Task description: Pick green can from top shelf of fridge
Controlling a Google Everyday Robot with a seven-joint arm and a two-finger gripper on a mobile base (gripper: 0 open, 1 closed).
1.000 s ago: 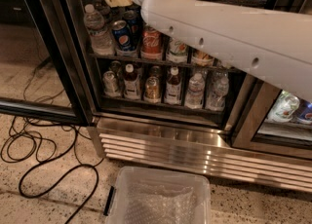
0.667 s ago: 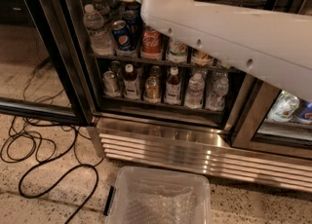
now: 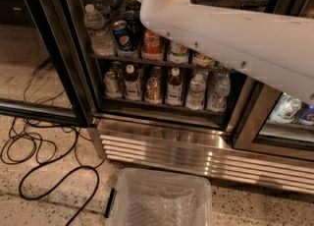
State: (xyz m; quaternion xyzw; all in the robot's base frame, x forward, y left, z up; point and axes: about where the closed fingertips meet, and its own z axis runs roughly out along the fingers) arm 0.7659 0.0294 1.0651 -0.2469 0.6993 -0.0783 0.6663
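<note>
Hardly anything has moved since a second ago: your white arm (image 3: 221, 28) crosses the fridge (image 3: 162, 141) on the same slant, and the cable (image 3: 29, 146) and clear bin (image 3: 162, 203) lie where they were. Your gripper is past the top edge, above the highest rack in view (image 3: 230, 1), so you cannot tell its state. You cannot make out the green can behind the arm. The blue Pepsi can (image 3: 122, 34) and red cola can (image 3: 152, 45) stand side by side one rack down.
</note>
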